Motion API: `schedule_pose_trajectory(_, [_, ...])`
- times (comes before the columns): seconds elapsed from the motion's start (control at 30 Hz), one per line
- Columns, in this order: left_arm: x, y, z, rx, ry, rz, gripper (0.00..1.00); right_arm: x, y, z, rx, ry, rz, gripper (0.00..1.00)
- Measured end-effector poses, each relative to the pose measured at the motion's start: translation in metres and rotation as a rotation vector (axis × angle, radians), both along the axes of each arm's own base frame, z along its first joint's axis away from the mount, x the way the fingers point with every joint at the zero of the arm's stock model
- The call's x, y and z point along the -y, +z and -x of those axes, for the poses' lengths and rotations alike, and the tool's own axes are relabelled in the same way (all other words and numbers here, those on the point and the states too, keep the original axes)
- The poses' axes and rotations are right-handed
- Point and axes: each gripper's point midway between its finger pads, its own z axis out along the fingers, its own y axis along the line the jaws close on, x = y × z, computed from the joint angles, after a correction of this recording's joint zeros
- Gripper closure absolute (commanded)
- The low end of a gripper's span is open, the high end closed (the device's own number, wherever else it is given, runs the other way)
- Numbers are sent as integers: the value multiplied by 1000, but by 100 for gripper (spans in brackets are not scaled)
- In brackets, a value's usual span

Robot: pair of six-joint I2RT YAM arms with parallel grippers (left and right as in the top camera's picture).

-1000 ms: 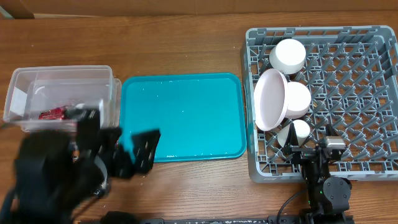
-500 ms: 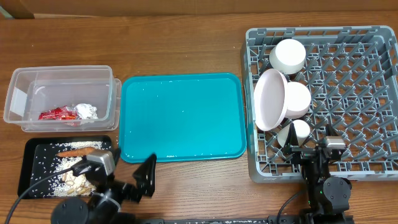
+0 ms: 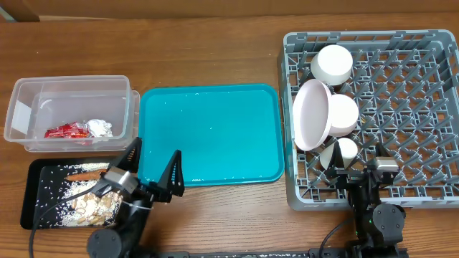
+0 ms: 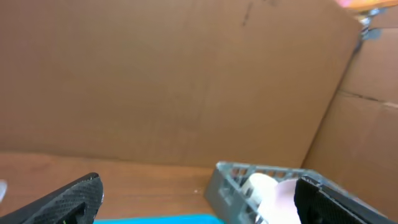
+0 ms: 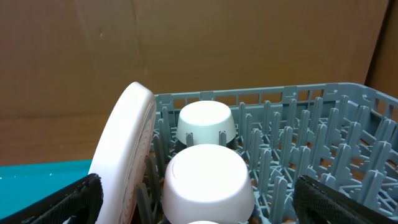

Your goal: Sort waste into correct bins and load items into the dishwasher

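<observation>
- Clear rectangular plastic tub point(image 3: 20, 107) sits far left. The red shiny wrapper point(image 3: 62, 131) and the crumpled silver-white foil ball point(image 3: 99, 127) lie inside it, touching each other.
- Flat black rectangular tray point(image 3: 36, 180) sits just in front of the tub. It holds the small orange carrot point(image 3: 87, 173), plus pale beige food scraps point(image 3: 90, 206) and scattered crumbs.
- Left gripper point(image 3: 153, 168) hovers over the black tray's right end and the near-left corner of the teal tray. Its fingers are spread wide with nothing between them; the left wrist view confirms this.
- Large teal serving tray point(image 3: 211, 132) is in the middle, with nothing on it.
- Square grey plastic dish rack point(image 3: 409, 107) is on the right. All the white dishes are in its left part.
- Round flat plate point(image 3: 313, 115) stands on edge.
- Shallow bowl point(image 3: 344, 115) sits upside down, just right of the plate.
- One small cup point(image 3: 332, 63) is at the back and a second small cup point(image 3: 346, 150) is at the front.
- Right gripper point(image 3: 362, 175) is at the rack's front edge, close to the front cup. Its fingers are wide apart and hold nothing.
</observation>
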Motion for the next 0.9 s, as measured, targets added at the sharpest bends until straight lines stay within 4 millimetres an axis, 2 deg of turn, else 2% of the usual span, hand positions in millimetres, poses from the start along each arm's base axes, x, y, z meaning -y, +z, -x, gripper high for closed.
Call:
schedule_pose_trajectory(0.17, [-2, -37, -11, -72, 22, -5, 0, 0, 0, 0, 0, 0, 0, 0])
schedule_pose_trajectory(0.37, [-4, -66, -15, -110, 35, -15, 0, 0, 0, 0, 0, 0, 0, 0])
schedule_pose_trajectory(0.6, [-15, -116, -19, -291, 102, -73, 0, 0, 0, 0, 0, 0, -1, 0])
schedule_pose_trajectory(0.9, [-35, -118, -23, -264, 210, -215, 0, 0, 0, 0, 0, 0, 0, 0])
